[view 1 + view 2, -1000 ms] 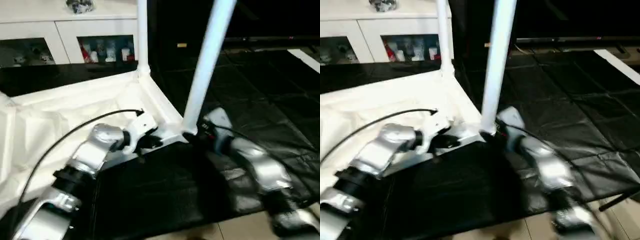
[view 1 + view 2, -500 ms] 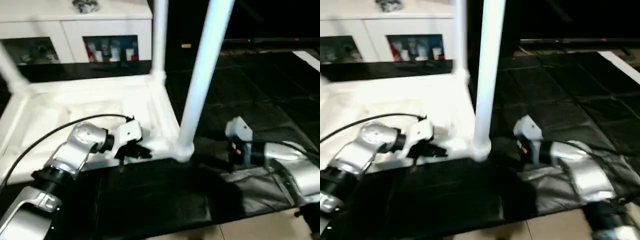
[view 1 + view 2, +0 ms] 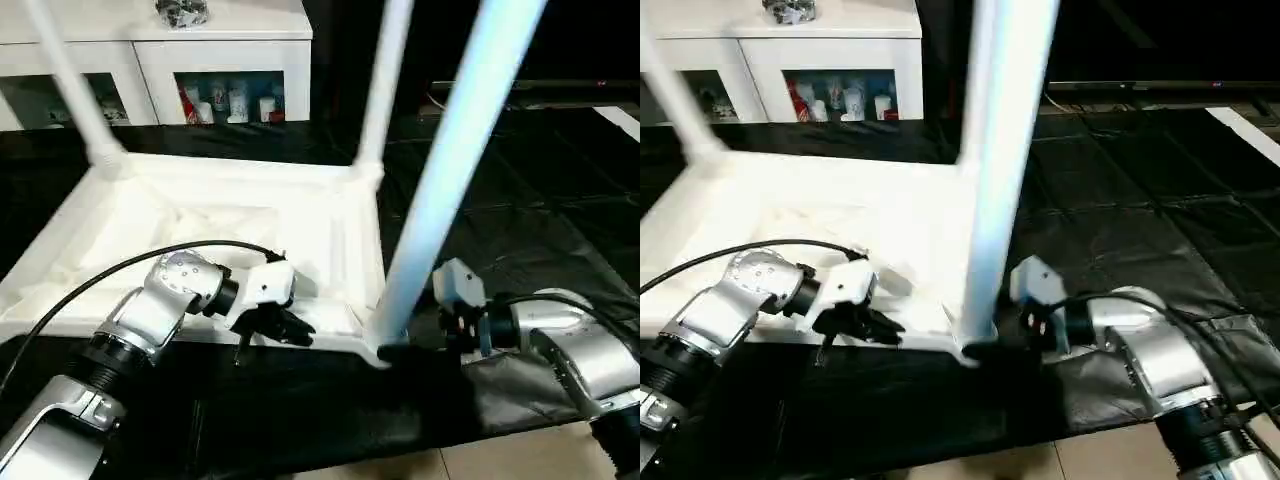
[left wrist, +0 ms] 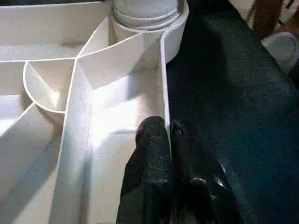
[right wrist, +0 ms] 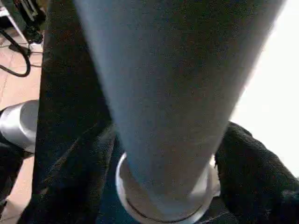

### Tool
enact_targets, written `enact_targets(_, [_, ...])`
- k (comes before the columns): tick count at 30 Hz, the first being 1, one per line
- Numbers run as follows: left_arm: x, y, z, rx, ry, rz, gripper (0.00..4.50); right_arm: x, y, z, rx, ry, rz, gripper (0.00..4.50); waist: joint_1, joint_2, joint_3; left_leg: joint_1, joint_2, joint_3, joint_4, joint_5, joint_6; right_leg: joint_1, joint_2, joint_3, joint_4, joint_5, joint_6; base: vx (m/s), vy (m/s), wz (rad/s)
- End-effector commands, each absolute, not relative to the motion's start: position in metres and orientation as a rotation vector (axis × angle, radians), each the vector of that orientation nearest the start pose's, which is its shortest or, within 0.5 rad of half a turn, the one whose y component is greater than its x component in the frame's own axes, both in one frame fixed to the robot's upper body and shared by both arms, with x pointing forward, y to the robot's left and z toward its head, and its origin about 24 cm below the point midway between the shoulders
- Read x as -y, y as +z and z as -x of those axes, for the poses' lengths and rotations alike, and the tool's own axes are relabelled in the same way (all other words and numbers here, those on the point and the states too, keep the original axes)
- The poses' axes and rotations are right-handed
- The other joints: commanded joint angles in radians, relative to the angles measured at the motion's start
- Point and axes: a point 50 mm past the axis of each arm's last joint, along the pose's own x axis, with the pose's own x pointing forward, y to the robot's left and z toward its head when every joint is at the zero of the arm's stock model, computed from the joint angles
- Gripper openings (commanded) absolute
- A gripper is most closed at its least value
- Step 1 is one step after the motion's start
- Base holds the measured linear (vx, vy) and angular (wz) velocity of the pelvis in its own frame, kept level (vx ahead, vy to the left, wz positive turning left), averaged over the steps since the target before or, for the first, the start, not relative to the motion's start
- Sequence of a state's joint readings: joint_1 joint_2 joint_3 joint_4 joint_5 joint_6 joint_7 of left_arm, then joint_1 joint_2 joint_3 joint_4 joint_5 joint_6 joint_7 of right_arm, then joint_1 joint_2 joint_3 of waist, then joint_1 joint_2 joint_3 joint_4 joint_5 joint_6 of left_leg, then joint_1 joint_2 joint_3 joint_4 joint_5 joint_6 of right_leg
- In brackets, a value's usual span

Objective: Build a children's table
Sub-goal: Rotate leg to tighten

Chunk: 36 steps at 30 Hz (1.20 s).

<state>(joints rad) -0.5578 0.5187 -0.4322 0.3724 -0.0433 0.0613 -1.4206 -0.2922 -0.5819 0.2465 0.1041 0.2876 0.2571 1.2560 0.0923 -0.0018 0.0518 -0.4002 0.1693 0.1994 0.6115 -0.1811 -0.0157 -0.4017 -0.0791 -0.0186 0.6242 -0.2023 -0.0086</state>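
Observation:
The children's table lies upside down on the black mat, its ribbed white top [image 3: 200, 215] facing up. Three white legs stand in its corner sockets: far left [image 3: 70, 90], far right [image 3: 385, 80] and near right [image 3: 450, 180]. My left gripper [image 3: 288, 327] is shut on the thin near rim of the top, and the left wrist view shows both fingers [image 4: 154, 154] pinching that rim wall close to the corner socket [image 4: 147, 14]. My right gripper [image 3: 405, 350] sits at the base of the near right leg, with a black finger [image 5: 254, 172] pressed against each side of the leg [image 5: 168, 93] just above the socket.
A white cabinet [image 3: 150, 50] with glass doors and small items inside stands at the back. Black mat [image 3: 560, 200] stretches to the right and front, with tiled floor [image 3: 400, 465] at the near edge. A black cable [image 3: 100, 280] arcs over my left forearm.
The camera has shifted. My right gripper, which had come off the near right leg and stood apart from it, is back around its base. The left gripper keeps its hold on the rim.

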Motion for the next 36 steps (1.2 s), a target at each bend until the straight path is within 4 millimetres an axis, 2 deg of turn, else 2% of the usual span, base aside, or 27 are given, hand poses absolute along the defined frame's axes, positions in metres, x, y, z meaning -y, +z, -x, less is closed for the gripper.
enact_targets(1, [-0.128,0.081,-0.289,-0.385,-1.698,-0.622,0.0,0.164,0.072,-0.261,-0.372,1.433,0.201,3.21,-0.006,-0.006,-0.066,0.035,0.063,-0.025,-0.077,-0.178,0.034,0.038,-0.062,0.028,-0.065,-0.102,-0.228,0.0,0.0,0.0])
enact_targets(5, [-0.129,0.08,-0.289,-0.39,-1.698,-0.623,0.0,0.165,0.071,-0.26,-0.379,1.442,0.194,2.89,-0.006,-0.005,-0.068,0.035,0.062,-0.024,-0.074,-0.16,0.045,0.039,-0.062,0.028,-0.062,-0.073,-0.238,0.0,0.0,0.0])
enact_targets(8, [-0.13,0.08,-0.289,-0.394,-1.7,-0.624,0.0,0.165,0.071,-0.259,-0.384,1.447,0.188,2.66,-0.006,-0.004,-0.068,0.036,0.062,-0.024,-0.074,-0.167,0.042,0.038,-0.061,0.028,-0.063,-0.081,-0.24,0.0,0.0,0.0])
enact_targets(9, [-0.13,0.079,-0.289,-0.395,-1.7,-0.624,0.0,0.166,0.071,-0.259,-0.385,1.448,0.187,2.44,-0.006,-0.003,-0.068,0.036,0.063,-0.024,-0.074,-0.168,0.041,0.038,-0.062,0.028,-0.063,-0.084,-0.24,0.0,0.0,0.0])
enact_targets(12, [-0.13,0.079,-0.289,-0.399,-1.701,-0.622,0.0,0.166,0.069,-0.258,-0.39,1.45,0.182,2.37,-0.006,-0.002,-0.068,0.036,0.063,-0.024,-0.075,-0.172,0.036,0.038,-0.06,0.027,-0.064,-0.084,-0.24,0.0,0.0,0.0])
enact_targets(15, [-0.13,0.079,-0.29,-0.401,-1.7,-0.623,0.0,0.166,0.069,-0.257,-0.39,1.451,0.179,2.12,-0.006,-0.003,-0.068,0.036,0.062,-0.024,-0.075,-0.175,0.034,0.039,-0.061,0.027,-0.063,-0.085,-0.24,0.0,0.0,0.0])
enact_targets(22, [-0.13,0.079,-0.292,-0.405,-1.67,-0.598,0.0,0.162,0.066,-0.255,-0.388,1.438,0.15,2.02,-0.006,-0.002,-0.068,0.037,0.062,-0.024,-0.074,-0.176,0.032,0.038,-0.061,0.027,-0.063,-0.086,-0.239,0.0,0.0,0.0])
enact_targets(23, [-0.13,0.079,-0.294,-0.404,-1.647,-0.586,0.0,0.161,0.065,-0.256,-0.384,1.413,0.141,2.01,-0.005,0.003,-0.068,0.037,0.062,-0.024,-0.074,-0.175,0.031,0.038,-0.061,0.028,-0.062,-0.082,-0.24,0.0,0.0,0.0])
enact_targets(25, [-0.128,0.08,-0.299,-0.4,-1.584,-0.552,0.0,0.157,0.06,-0.262,-0.387,1.317,0.133,2.01,-0.007,-0.001,-0.066,0.036,0.061,-0.025,-0.076,-0.193,0.023,0.037,-0.061,0.028,-0.066,-0.11,-0.236,0.0,0.0,0.0])
enact_targets(26, [-0.127,0.081,-0.3,-0.4,-1.571,-0.546,0.0,0.157,0.059,-0.263,-0.389,1.296,0.133,2.01,-0.01,0.006,-0.065,0.036,0.061,-0.025,-0.077,-0.199,0.016,0.035,-0.061,0.028,-0.065,-0.117,-0.237,0.0,0.0,0.0])
enact_targets(28, [-0.124,0.083,-0.307,-0.383,-1.494,-0.514,0.0,0.153,0.051,-0.274,-0.403,1.165,0.143,2.01,-0.018,0.001,-0.06,0.036,0.055,-0.028,-0.081,-0.255,-0.015,0.034,-0.062,0.028,-0.078,-0.224,-0.216,0.0,0.0,0.0])
enact_targets(29, [-0.124,0.084,-0.308,-0.382,-1.488,-0.511,0.0,0.153,0.051,-0.275,-0.404,1.156,0.144,2.01,-0.02,0.002,-0.061,0.038,0.056,-0.03,-0.082,-0.267,-0.026,0.033,-0.064,0.028,-0.078,-0.25,-0.21,0.0,0.0,0.0])
enact_targets(30, [-0.117,0.09,-0.315,-0.349,-1.408,-0.444,0.0,0.147,0.042,-0.289,-0.419,1.007,0.154,2.0,-0.026,0.003,-0.058,0.038,0.056,-0.033,-0.085,-0.289,-0.042,0.032,-0.064,0.029,-0.081,-0.297,-0.196,0.0,0.0,0.0])
enact_targets(31, [-0.113,0.092,-0.318,-0.347,-1.36,-0.406,0.0,0.142,0.039,-0.297,-0.417,0.935,0.147,2.0,-0.041,0.004,-0.055,0.037,0.052,-0.035,-0.088,-0.315,-0.063,0.03,-0.061,0.026,-0.082,-0.342,-0.19,0.0,0.0,0.0])
enact_targets(32, [-0.113,0.093,-0.318,-0.347,-1.354,-0.402,0.0,0.141,0.039,-0.298,-0.417,0.926,0.147,1.99,-0.041,0.004,-0.055,0.037,0.052,-0.035,-0.088,-0.315,-0.063,0.03,-0.061,0.026,-0.082,-0.342,-0.19,0.0,0.0,0.0])
enact_targets(33, [-0.108,0.095,-0.322,-0.345,-1.278,-0.369,0.0,0.131,0.036,-0.311,-0.416,0.806,0.108,1.98,-0.058,0.0,-0.059,0.033,0.049,-0.041,-0.087,-0.332,-0.079,0.032,-0.066,0.025,-0.083,-0.393,-0.172,0.0,0.0,0.0])
enact_targets(34, [-0.106,0.096,-0.323,-0.341,-1.252,-0.368,0.0,0.126,0.036,-0.316,-0.418,0.76,0.086,1.97,-0.071,-0.001,-0.06,0.022,0.047,-0.047,-0.09,-0.312,-0.082,0.039,-0.065,0.022,-0.082,-0.376,-0.167,-0.034,0.011,-0.18])
enact_targets(35, [-0.105,0.096,-0.324,-0.338,-1.234,-0.37,0.0,0.122,0.036,-0.319,-0.422,0.73,0.068,1.97,-0.071,-0.002,-0.06,0.021,0.047,-0.047,-0.093,-0.305,-0.08,0.042,-0.062,0.021,-0.084,-0.365,-0.161,-0.012,0.009,-0.18])
enact_targets(36, [-0.101,0.097,-0.324,-0.335,-1.2,-0.348,0.0,0.112,0.037,-0.326,-0.42,0.684,0.052,1.96,-0.077,0.001,-0.062,0.025,0.048,-0.045,-0.092,-0.298,-0.073,0.037,-0.059,0.022,-0.082,-0.32,-0.168,-0.012,0.009,-0.18])
